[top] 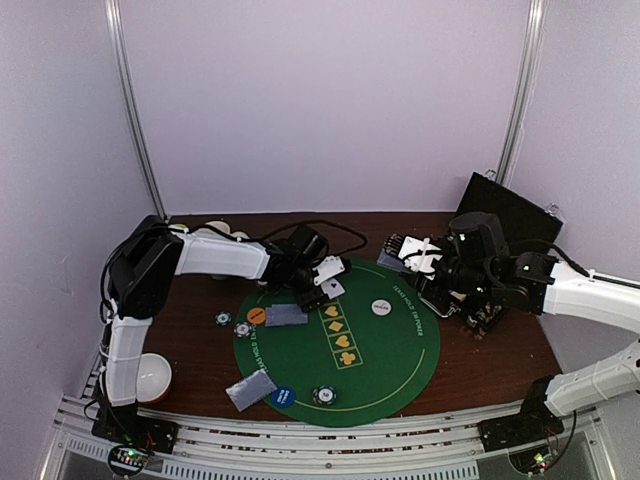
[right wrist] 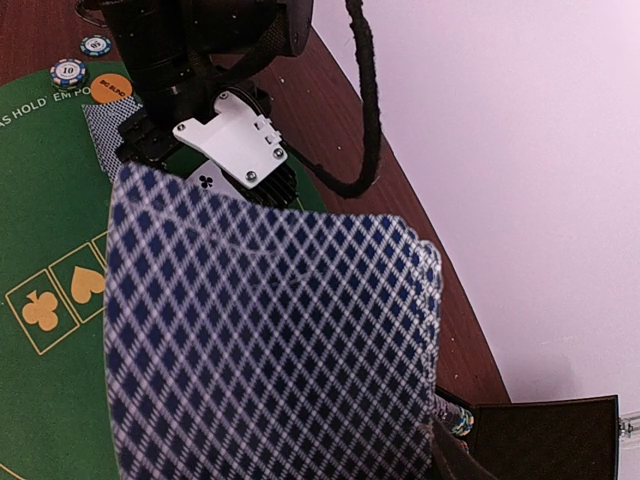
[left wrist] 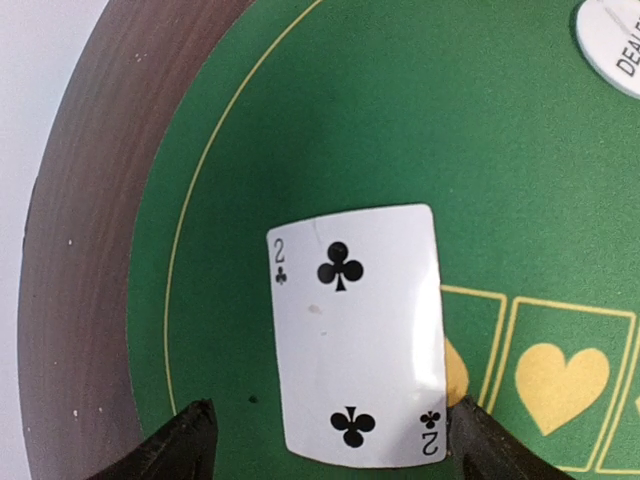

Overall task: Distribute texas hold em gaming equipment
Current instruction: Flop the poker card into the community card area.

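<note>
A two of clubs point(left wrist: 355, 335) lies face up on the green mat point(left wrist: 330, 120), between the spread tips of my left gripper point(left wrist: 330, 450), which is open; its right fingertip point(left wrist: 485, 445) sits at the card's edge. From above, that gripper point(top: 325, 275) hovers at the mat's far left with the card point(top: 335, 289) under it. My right gripper point(top: 420, 262) is shut on a blue-diamond-backed card point(right wrist: 270, 340) that fills its wrist view and hides the fingers. On the mat lie a white dealer button point(top: 380, 307), two face-down cards point(top: 285, 315) point(top: 250, 390), an orange button point(top: 256, 315), a blue button point(top: 283, 397) and a chip point(top: 323, 395).
Two chips point(top: 222, 319) point(top: 243, 329) lie at the mat's left edge. A white bowl point(top: 152, 375) stands by the left arm's base. A black box point(top: 510, 215) stands at the back right, with more chips point(top: 480, 322) below the right wrist.
</note>
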